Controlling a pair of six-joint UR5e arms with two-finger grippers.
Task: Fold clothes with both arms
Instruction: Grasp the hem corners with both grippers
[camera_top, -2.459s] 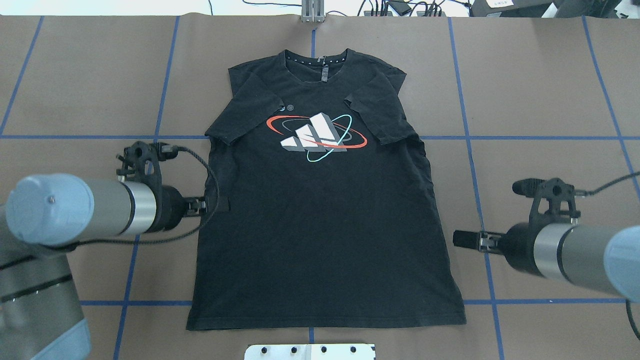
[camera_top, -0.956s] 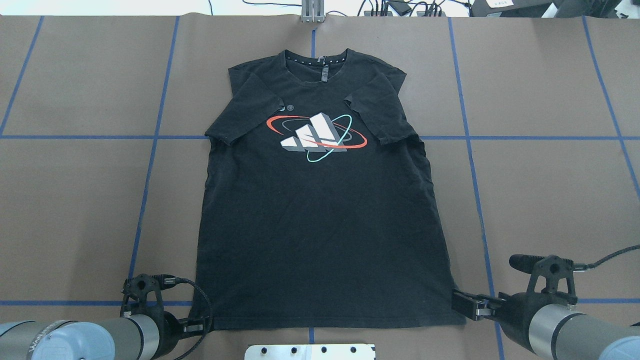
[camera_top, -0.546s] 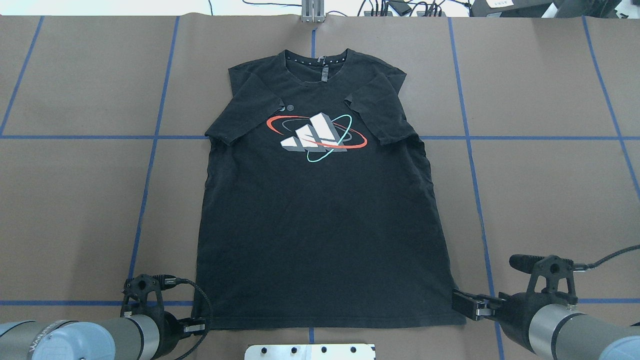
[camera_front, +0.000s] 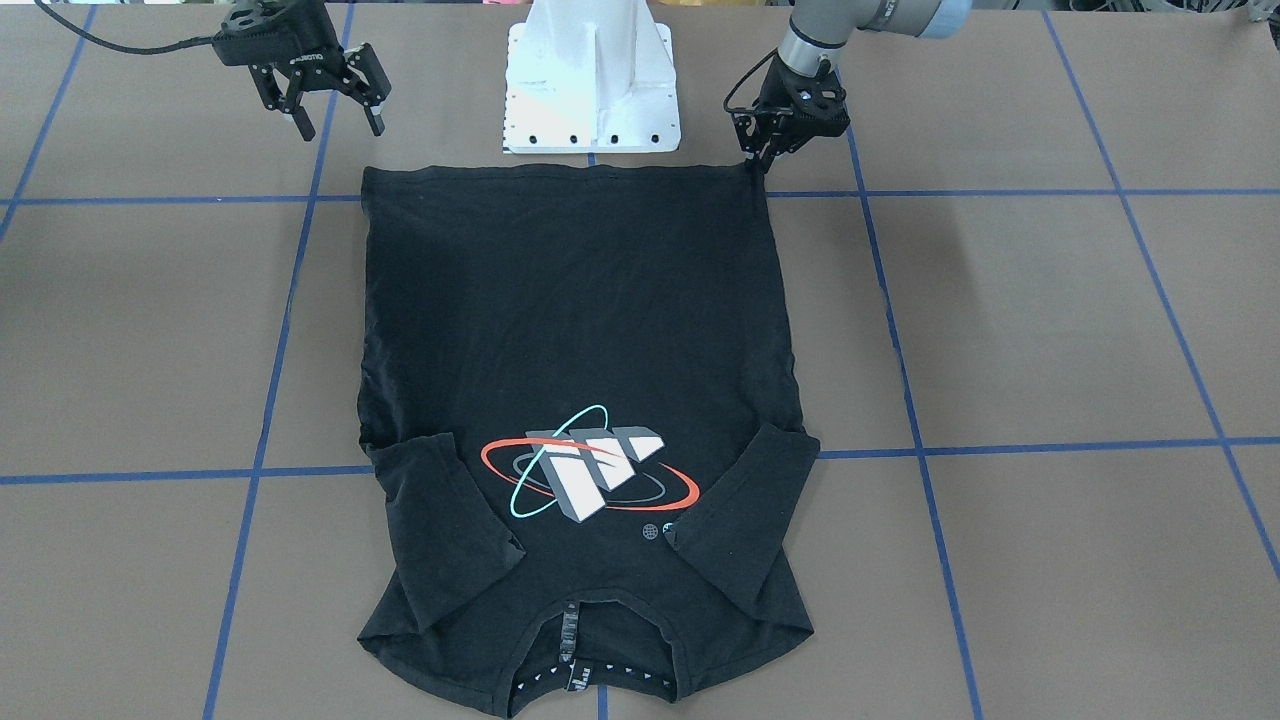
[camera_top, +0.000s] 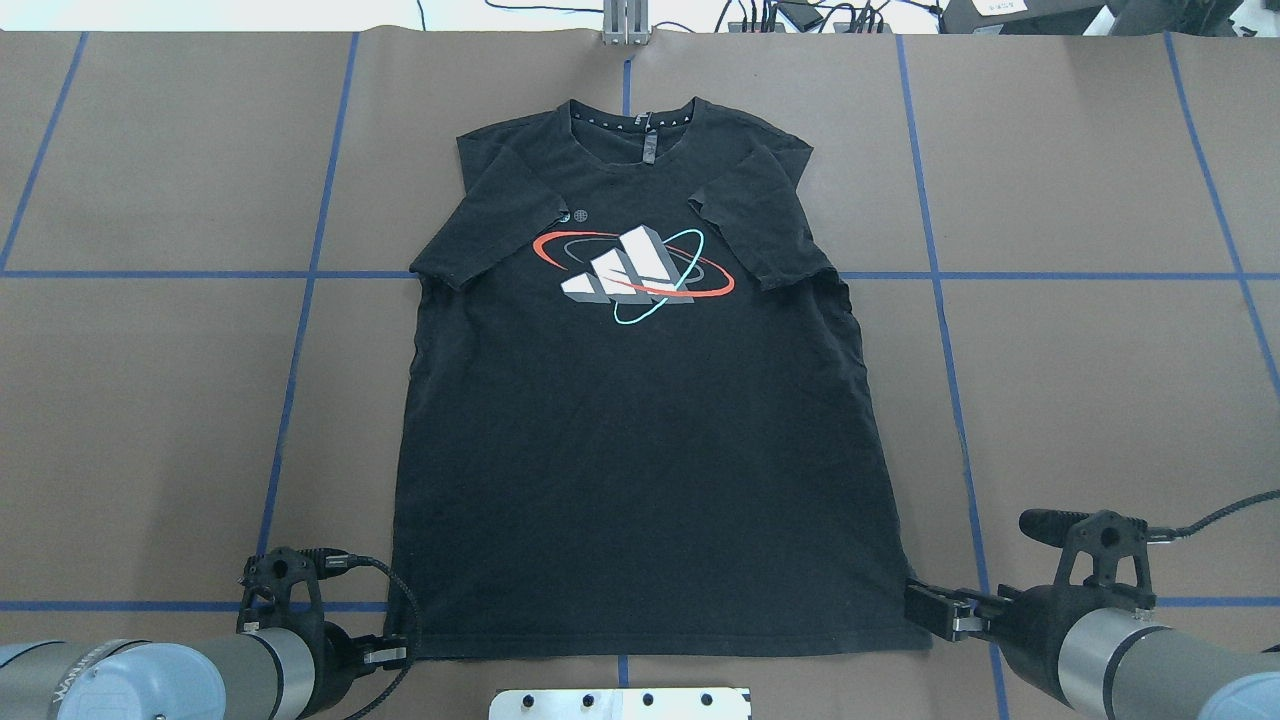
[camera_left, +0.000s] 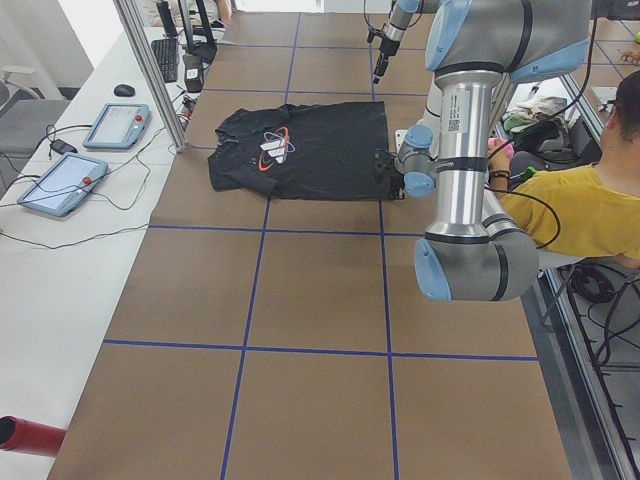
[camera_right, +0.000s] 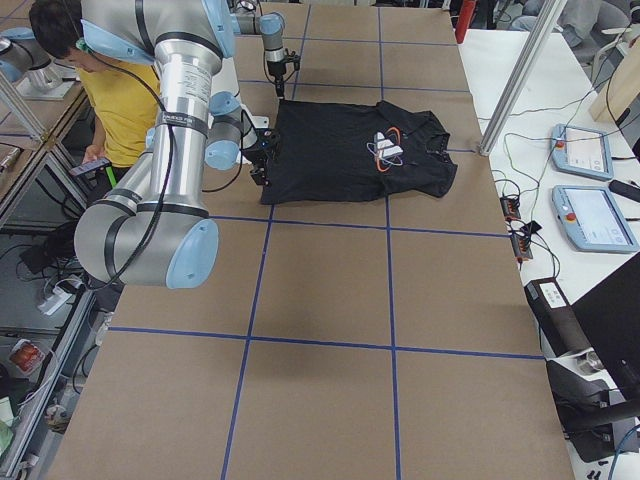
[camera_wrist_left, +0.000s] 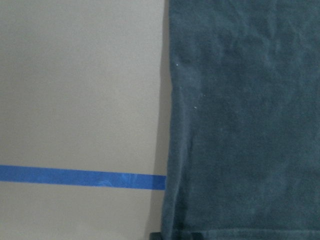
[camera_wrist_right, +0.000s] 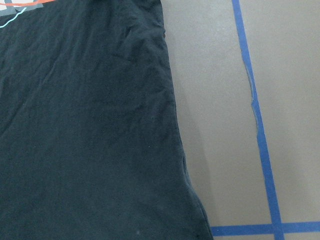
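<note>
The black T-shirt (camera_top: 640, 450) lies flat on the brown table, logo (camera_top: 640, 272) up, collar far from me, both sleeves folded in over the chest. My left gripper (camera_top: 398, 655) is low at the hem's left corner; in the front view (camera_front: 755, 162) its fingers come to a point, closing on that corner. My right gripper (camera_top: 918, 608) is beside the hem's right corner; in the front view (camera_front: 335, 125) it is open, hovering just off the cloth. The left wrist view shows the shirt's side edge (camera_wrist_left: 245, 125) very close; the right wrist view shows the shirt's edge (camera_wrist_right: 85, 130) from higher.
The white mounting pedestal (camera_front: 590, 80) stands just behind the hem. Blue tape lines (camera_top: 300, 330) grid the brown table. A person in yellow (camera_left: 590, 210) sits behind the robot. Tablets (camera_left: 115, 125) and cables lie past the table's far edge.
Since 2.5 s ago both arms have moved from the shirt's mid sides back to the hem corners. In the last second the left gripper's fingers narrowed at the corner; the right has stayed still.
</note>
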